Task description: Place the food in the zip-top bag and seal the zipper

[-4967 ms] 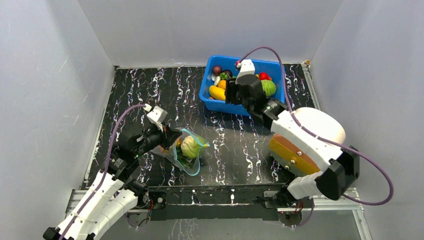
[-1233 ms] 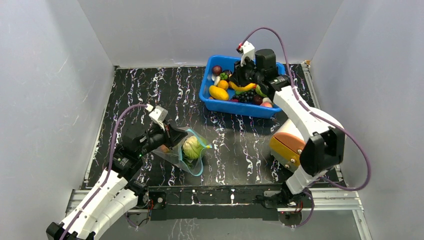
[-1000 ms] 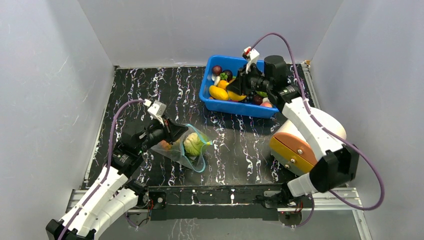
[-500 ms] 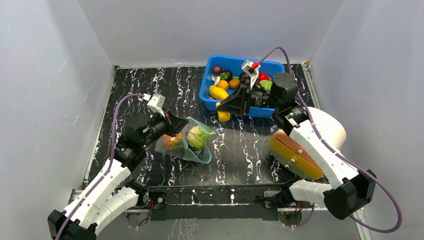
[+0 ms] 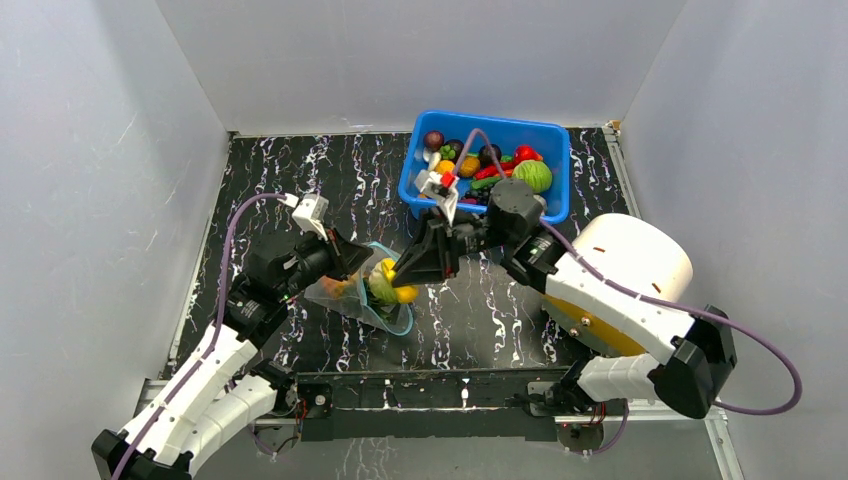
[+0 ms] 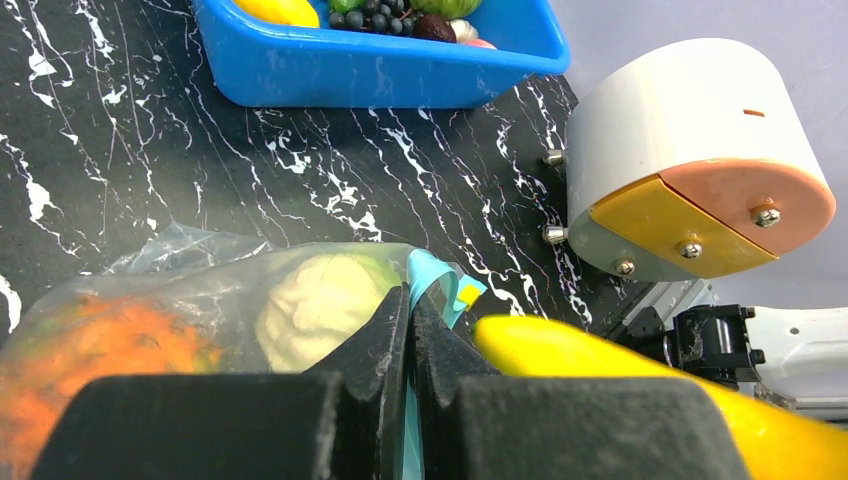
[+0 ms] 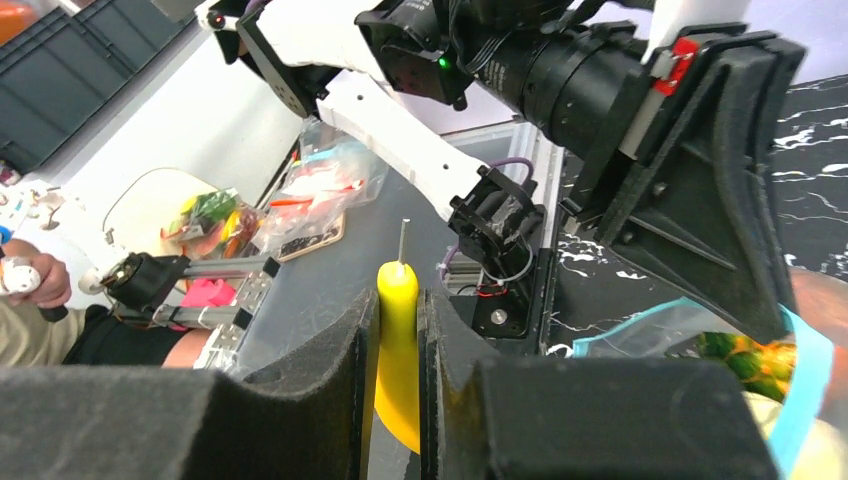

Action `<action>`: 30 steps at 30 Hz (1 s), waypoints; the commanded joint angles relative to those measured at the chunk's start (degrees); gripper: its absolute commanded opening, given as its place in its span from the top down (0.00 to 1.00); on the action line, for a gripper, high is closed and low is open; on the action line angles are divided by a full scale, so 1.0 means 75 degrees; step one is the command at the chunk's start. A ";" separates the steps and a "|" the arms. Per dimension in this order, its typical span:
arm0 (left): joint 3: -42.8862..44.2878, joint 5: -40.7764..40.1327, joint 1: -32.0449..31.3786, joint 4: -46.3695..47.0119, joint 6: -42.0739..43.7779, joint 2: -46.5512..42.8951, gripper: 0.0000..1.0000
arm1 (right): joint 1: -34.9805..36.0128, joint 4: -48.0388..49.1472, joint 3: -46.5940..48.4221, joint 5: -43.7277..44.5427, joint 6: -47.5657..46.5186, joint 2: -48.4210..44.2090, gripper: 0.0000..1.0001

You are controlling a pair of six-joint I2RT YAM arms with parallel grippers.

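The clear zip-top bag [image 5: 372, 305] lies left of centre, with a pale green cabbage [image 6: 318, 302] and an orange piece [image 6: 95, 345] of food inside. My left gripper [image 5: 347, 263] is shut on the bag's teal zipper [image 6: 432, 275] and holds the mouth up. My right gripper [image 5: 408, 279] is shut on a yellow banana [image 7: 397, 345], whose tip [image 5: 402, 293] is at the bag's mouth. The left wrist view shows the banana [image 6: 600, 350] just right of the held zipper edge. In the right wrist view the teal mouth edge [image 7: 812, 375] lies to the right of the banana.
A blue bin [image 5: 500, 122] with several more toy fruits and vegetables stands at the back right. A big white and orange box with knobs sits right of centre. Grey walls close in the black marbled table [image 5: 300, 180] on three sides.
My right arm has swung from the blue bin down and left to the bag's mouth, carrying the banana. My left gripper has kept its hold on the zipper, with the bag shifting slightly.
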 commanded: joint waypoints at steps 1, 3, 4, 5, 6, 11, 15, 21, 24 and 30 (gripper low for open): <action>0.0154 0.0184 -0.0027 -0.0008 -0.0168 -0.0279 1.00 | 0.0410 0.1344 -0.0143 0.0113 -0.0060 0.0226 1.00; 0.0124 0.0220 -0.0026 -0.0021 -0.0160 -0.0322 1.00 | 0.0419 0.1270 -0.0204 0.0120 -0.0418 0.0364 1.00; 0.0124 0.0254 -0.0021 -0.0043 -0.0165 -0.0336 1.00 | 0.0419 0.1098 -0.0212 0.0191 -0.0731 0.0452 1.00; 0.0142 0.0265 -0.0027 -0.0072 -0.0154 -0.0348 1.00 | 0.0419 0.0832 -0.0190 0.0306 -0.1192 0.0527 1.00; 0.0179 0.0309 -0.0027 -0.0092 -0.0148 -0.0344 1.00 | 0.0413 0.0615 -0.0163 0.0339 -0.1491 0.0616 1.00; 0.0264 0.0526 -0.0027 -0.0080 -0.0161 -0.0344 1.00 | 0.0418 -0.0637 0.0210 0.0531 -0.2977 0.1099 1.00; 0.0280 0.0552 -0.0027 -0.0078 -0.0249 -0.0400 1.00 | 0.0419 -0.1467 0.0299 0.0390 -0.4703 0.1232 1.00; 0.0342 0.0621 -0.0027 -0.0153 -0.0076 -0.0450 1.00 | 0.0431 -0.2324 0.0215 0.0121 -0.7373 0.0942 1.00; 0.0362 0.0709 -0.0027 -0.0187 -0.0031 -0.0404 1.00 | 0.0431 -0.3017 0.0446 0.0140 -0.8263 0.1023 1.00; 0.0319 0.0948 -0.0026 -0.0052 -0.0020 -0.0327 1.00 | 0.0449 -0.4710 0.1108 -0.0377 -0.9566 0.1541 1.00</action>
